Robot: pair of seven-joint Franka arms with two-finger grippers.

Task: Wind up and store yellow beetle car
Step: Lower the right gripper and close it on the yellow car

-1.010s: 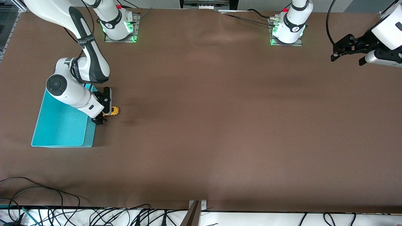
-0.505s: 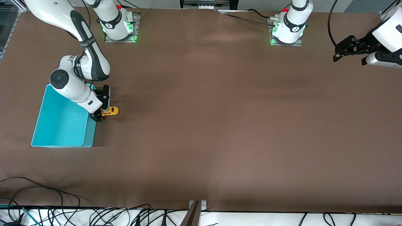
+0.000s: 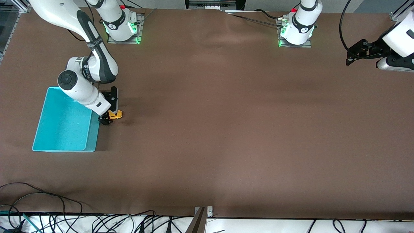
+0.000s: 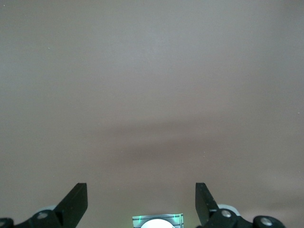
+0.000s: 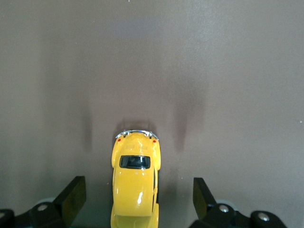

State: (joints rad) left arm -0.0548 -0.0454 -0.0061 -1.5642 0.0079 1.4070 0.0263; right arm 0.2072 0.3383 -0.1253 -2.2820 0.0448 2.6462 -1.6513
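**Front view: right arm poised over the toy beside the bin**

Front view shows the brown table (image 3: 226,129), then the turquoise bin (image 3: 61,147) at the right arm's end, open-topped, presumably to receive the toy. The left gripper (image 3: 364,53) waits over the left arm's end, fingers apart and empty. The right gripper (image 5: 137,202) is low over the yellow beetle car (image 5: 136,183), which sits on the table just beside the bin; its fingers stand apart either side, not yet clamped, likely lining up a grasp. No legible writing.
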